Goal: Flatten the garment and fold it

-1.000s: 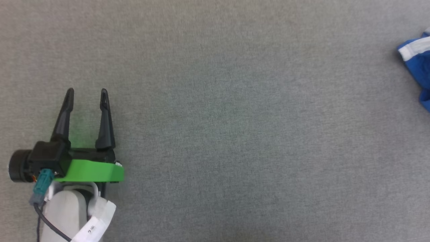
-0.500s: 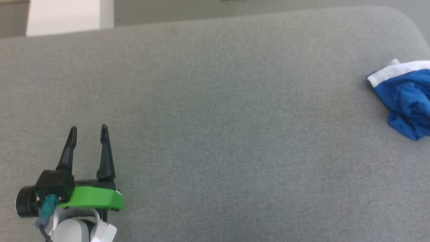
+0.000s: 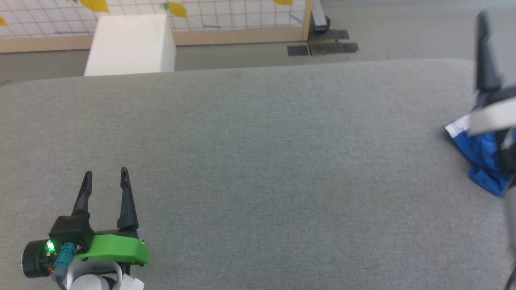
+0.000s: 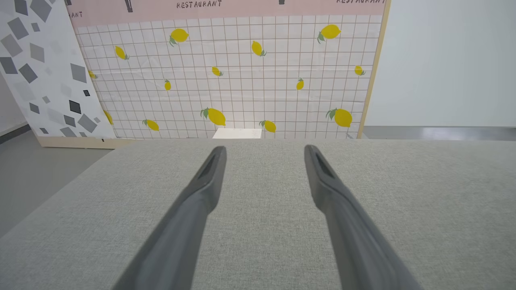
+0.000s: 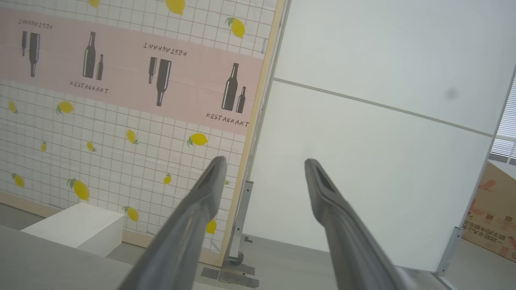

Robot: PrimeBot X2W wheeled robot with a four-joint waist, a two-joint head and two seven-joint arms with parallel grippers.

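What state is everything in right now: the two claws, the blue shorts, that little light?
left gripper: open, empty, over the grey cushion.
right gripper: open, empty, raised, pointing toward the wall.
garment: crumpled in a heap on the cushion, not folded, not held.
green light by the left gripper: lit.

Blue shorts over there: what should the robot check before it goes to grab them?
1. Shorts flat: not ok, bunched at the grey cushion's right end.
2. Whole shorts visible: not ok, partly hidden at the picture's edge.
3. Left fingers open, empty: ok.
4. Right fingers open, empty: ok.
5. Right fingers aimed at shorts: not ok, pointing at the wall.
6. Waistband located: cannot tell.
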